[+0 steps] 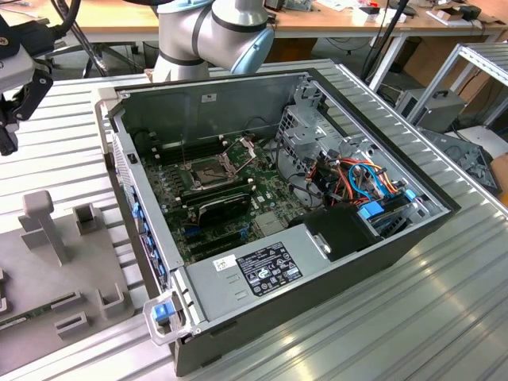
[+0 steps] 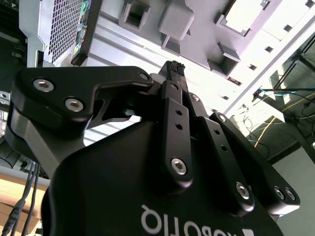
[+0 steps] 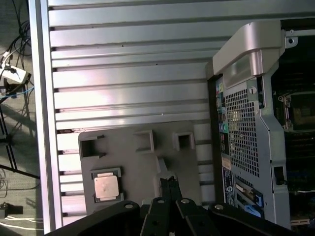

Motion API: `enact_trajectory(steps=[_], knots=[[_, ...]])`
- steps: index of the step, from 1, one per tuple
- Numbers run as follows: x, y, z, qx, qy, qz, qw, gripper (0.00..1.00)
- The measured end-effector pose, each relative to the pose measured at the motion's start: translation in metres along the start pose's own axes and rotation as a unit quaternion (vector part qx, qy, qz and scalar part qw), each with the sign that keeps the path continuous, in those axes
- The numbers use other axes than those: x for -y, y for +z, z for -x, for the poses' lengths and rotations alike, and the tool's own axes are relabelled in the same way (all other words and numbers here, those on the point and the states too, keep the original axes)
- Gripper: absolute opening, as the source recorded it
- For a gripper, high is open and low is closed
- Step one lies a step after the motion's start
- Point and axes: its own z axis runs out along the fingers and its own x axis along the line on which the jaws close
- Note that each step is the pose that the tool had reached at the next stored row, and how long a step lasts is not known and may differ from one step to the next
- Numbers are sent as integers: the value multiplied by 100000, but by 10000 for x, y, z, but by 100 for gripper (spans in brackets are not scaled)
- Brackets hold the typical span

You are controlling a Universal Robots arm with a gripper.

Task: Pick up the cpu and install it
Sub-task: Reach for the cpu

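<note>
The gripper, fingers clenched on nothing, hangs over the grey tray, where the cpu lies flat in a pocket near the fingertips, on the side away from the computer case

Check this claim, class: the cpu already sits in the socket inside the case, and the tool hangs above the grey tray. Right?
No. The cpu is not in the socket; the first wrist view shows it lying in a pocket of the grey tray, outside the case. The tool does hang above the tray.
</note>
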Motion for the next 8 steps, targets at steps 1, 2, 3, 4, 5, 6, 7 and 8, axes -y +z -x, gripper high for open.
enact_trajectory(steps=[1,2,3,4,5,6,7,8], knots=[[1,0,0,-1,-3,0,100000,11],[3,0,0,2,-1,-7,100000,11],[5,0,0,-2,-4,-7,100000,11],[11,-1,1,-3,-9,-6,100000,11],[19,-1,2,-3,-6,-16,100000,11],[28,-1,2,3,-3,-16,100000,11],[34,-1,3,0,-2,-22,100000,11],[41,-2,3,0,-2,-32,100000,11]])
